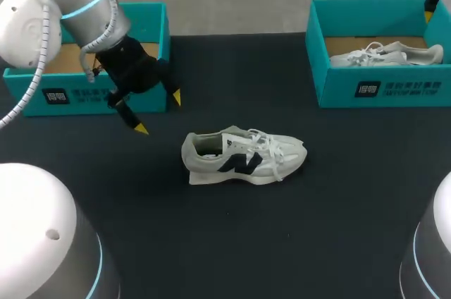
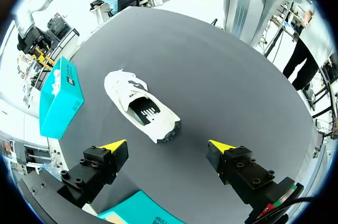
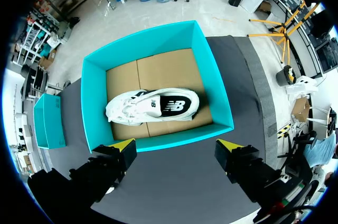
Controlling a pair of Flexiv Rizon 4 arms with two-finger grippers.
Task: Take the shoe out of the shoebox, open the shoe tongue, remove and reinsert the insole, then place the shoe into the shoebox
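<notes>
Head view, upper left: left shoebox (image 1: 151, 20) sits at the table's (image 1: 211, 242) far edge, teal walls, brown cardboard floor showing. My left gripper (image 1: 158, 112) hangs just in front of that box, above the dark mat. Fingers released, spread wide, nothing between them.

Left wrist view agrees: left gripper (image 2: 167, 145) has its yellow tips well apart, with the shoe (image 2: 140, 105) ahead of them, heel end nearest the gripper. I'm looking down into the shoe's opening, and a dark printed patch shows inside.

Centre of the head view: the shoe (image 1: 243, 158) is out on the table, white with a dark side logo, toe toward the right, laces loose over the top. It's apart from both boxes and touches neither gripper.

Upper right: right shoebox (image 1: 380, 91), teal, holding a second shoe (image 1: 387, 54), also white.

Right wrist view: right gripper (image 3: 175, 144) is above the near wall of the right shoebox (image 3: 158, 42) — fingers released, wide apart, gripping nothing. The second shoe (image 3: 153, 105) sits upright on the cardboard floor, ahead of the tips.
</notes>
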